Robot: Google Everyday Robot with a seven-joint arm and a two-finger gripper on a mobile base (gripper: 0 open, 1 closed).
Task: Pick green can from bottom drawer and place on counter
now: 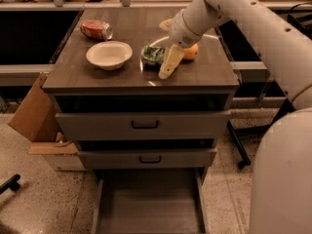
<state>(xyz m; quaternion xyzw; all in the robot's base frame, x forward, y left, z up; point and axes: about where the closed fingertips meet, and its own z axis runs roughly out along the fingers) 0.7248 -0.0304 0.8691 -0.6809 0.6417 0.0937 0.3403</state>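
- One white robot arm [253, 18] is the largest thing here. It reaches in from the right and bends down over the cabinet top.
- The counter [122, 77] is a dark wood-grain top. It sits over two shut-looking drawers with black handles, the upper drawer [145, 126] and the middle drawer [148, 158].
- The bottom drawer [148, 204] stands pulled out at the foot of the cabinet, with its flat floor showing.
- A cardboard box [30, 110] leans against the cabinet's left side.
- A white bowl [109, 54] stands upright on the left half of the counter.
- The gripper [165, 65] hangs low over the counter's middle, angled down and to the left, between the green can and an orange. The claw is wide open, and it does not have hold of the can.
- A red-orange can [96, 29] lies on its side near the counter's back left corner, well apart from the gripper.
- The green can [152, 55] is on the counter, not in the drawer. It is just to the right of the bowl and right against the gripper's left side.
- The orange [191, 51] rests on the counter just to the right of the gripper.
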